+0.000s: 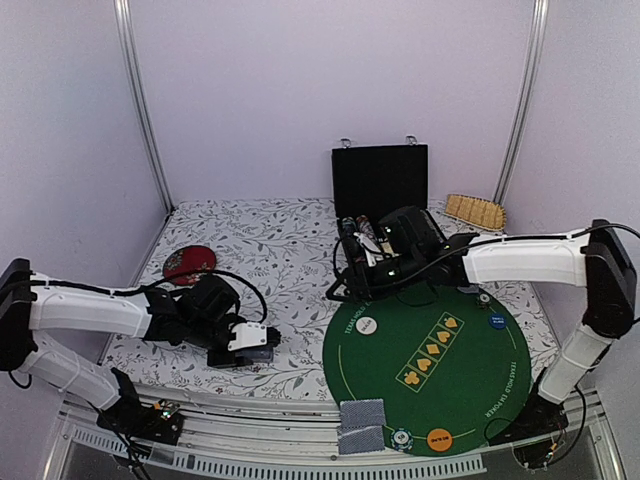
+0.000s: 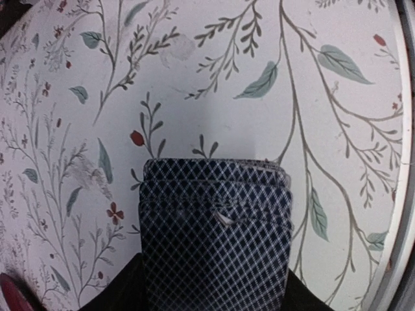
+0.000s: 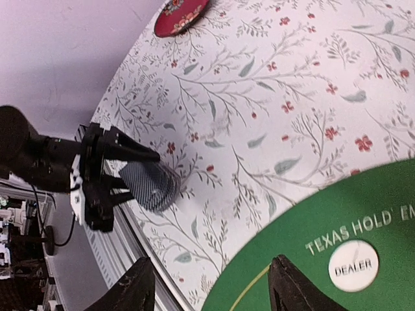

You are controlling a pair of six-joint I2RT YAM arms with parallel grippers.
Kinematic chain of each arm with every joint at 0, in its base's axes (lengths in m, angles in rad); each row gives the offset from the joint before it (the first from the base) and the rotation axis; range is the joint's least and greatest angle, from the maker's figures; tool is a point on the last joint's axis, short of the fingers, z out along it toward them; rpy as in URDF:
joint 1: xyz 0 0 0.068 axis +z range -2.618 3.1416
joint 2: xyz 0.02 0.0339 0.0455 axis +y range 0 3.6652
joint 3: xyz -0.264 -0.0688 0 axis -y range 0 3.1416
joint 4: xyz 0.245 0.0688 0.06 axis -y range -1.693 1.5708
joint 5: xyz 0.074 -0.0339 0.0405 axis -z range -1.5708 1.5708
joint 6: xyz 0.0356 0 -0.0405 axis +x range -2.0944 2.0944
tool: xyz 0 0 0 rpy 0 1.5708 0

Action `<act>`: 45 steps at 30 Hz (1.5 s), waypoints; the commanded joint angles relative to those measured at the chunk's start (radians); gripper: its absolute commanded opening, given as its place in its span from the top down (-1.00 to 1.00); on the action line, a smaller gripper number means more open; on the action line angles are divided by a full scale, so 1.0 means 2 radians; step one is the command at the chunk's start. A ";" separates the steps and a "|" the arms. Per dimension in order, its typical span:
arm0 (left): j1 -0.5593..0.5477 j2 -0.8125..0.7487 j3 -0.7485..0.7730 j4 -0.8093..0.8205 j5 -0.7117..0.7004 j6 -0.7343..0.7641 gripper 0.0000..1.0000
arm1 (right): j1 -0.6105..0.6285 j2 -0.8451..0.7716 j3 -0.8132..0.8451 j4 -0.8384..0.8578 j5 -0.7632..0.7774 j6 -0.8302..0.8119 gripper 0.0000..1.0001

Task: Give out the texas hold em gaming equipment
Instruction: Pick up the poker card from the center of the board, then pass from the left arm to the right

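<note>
The left gripper [image 3: 141,176] is clamped on a thin stack of playing cards [image 2: 214,240] with blue-grey diamond-patterned backs. It holds them by the long edges over the white floral tablecloth [image 2: 214,84], well off to the left of the round green felt mat [image 1: 480,390]. Whether the free end touches the cloth I cannot tell. The right gripper [image 3: 214,285] hangs by the mat's far-left rim, its fingers spread with nothing between them. The cards look light, thin and slick. The stack's edges appear slightly stepped in the left wrist view, so I judge they will slide over one another readily. A pinch across the flat faces near one end should keep them together, while a squeeze on the edges, as here, may bow or spill them. A single card is best drawn off by its free end. At the mat's near rim lie a couple more patterned cards [image 1: 362,425], with a striped poker chip [image 1: 402,437] and a small orange disc [image 1: 438,437] just beside them. A white round dealer disc [image 3: 353,265] sits just inside the far-left rim, and a small blue disc [image 1: 497,321] sits inside the far-right rim. These pieces look hard, flat and low, so I would take them across the diameter with a narrow, firm pinch.
</note>
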 commanded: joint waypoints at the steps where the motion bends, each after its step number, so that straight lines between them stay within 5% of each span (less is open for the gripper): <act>1: -0.012 -0.037 -0.003 0.033 -0.022 0.018 -0.11 | -0.012 0.077 0.054 0.097 -0.051 0.022 -0.23; 9: -0.013 -0.052 0.038 -0.004 -0.071 0.027 -0.12 | -0.014 0.197 0.131 0.179 -0.144 0.066 -0.27; 18: -0.012 -0.060 0.053 0.017 -0.065 0.022 -0.11 | 0.009 0.275 0.182 0.231 -0.183 0.091 -0.73; 26: -0.005 -0.061 0.053 0.037 -0.072 0.019 -0.10 | 0.025 0.306 0.203 0.243 -0.201 0.098 -0.74; 41: -0.001 -0.051 0.055 0.053 -0.089 0.016 -0.09 | 0.039 0.349 0.245 0.244 -0.226 0.120 -0.25; 45: 0.001 -0.042 0.059 0.056 -0.099 0.012 -0.07 | 0.041 0.347 0.244 0.239 -0.240 0.117 0.15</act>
